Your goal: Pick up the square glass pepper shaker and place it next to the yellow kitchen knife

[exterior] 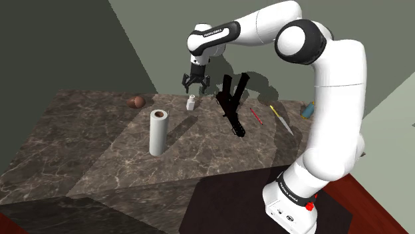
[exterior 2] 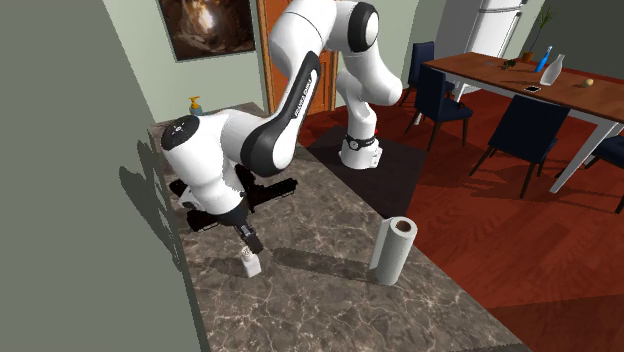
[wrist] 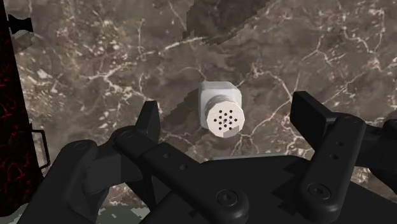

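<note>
The pepper shaker [wrist: 222, 109] is a small square white bottle with a round perforated cap, standing upright on the dark marble counter [exterior: 100, 133]. It is also seen in the shoulder view as the shaker [exterior: 191, 102] and in the second exterior view as the shaker [exterior 2: 251, 263]. My gripper [exterior: 197, 87] hangs just above it, open, and the fingers [wrist: 150, 124] stand wide on either side without touching it. The gripper [exterior 2: 250, 243] points straight down. The yellow-handled knife [exterior: 280, 118] lies on the counter far toward the shoulder view's right.
A white paper towel roll [exterior: 158, 132] stands upright in front of the shaker. A black rack-like object [exterior: 232, 106] and a red pen [exterior: 254, 114] lie between shaker and knife. A brown ball [exterior: 136, 102] sits at the back, close to the wall.
</note>
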You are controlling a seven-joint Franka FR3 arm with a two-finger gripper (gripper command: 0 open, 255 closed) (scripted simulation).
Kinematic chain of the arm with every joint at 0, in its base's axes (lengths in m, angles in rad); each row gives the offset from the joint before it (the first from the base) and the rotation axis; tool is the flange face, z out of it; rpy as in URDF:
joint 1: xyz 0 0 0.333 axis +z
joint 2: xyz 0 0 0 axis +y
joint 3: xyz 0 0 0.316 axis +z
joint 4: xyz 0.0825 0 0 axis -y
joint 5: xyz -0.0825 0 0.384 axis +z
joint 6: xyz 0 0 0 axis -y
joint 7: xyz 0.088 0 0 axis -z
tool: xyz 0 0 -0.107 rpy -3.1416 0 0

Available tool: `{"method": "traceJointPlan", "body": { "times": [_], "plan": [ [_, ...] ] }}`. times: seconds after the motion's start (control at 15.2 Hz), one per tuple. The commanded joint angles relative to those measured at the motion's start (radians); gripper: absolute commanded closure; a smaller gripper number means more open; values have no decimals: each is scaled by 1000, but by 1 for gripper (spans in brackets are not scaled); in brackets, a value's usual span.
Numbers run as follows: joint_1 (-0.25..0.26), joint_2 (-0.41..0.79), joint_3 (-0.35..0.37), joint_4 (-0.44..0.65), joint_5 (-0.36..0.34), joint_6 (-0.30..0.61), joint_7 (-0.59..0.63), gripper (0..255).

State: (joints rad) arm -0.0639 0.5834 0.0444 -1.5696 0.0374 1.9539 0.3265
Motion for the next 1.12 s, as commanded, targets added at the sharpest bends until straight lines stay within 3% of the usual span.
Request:
{"method": "traceJointPlan", "body": {
  "times": [0.0, 0.13, 0.66, 1.06],
  "plan": [
    [-4, 98, -5, 114, 2, -22, 4, 0],
    [-6, 183, -8, 218, 4, -47, 10, 0],
    [-3, 209, -7, 157, 5, 41, 9, 0],
    [-3, 209, -7, 157, 5, 41, 9, 0]
  ]
}}
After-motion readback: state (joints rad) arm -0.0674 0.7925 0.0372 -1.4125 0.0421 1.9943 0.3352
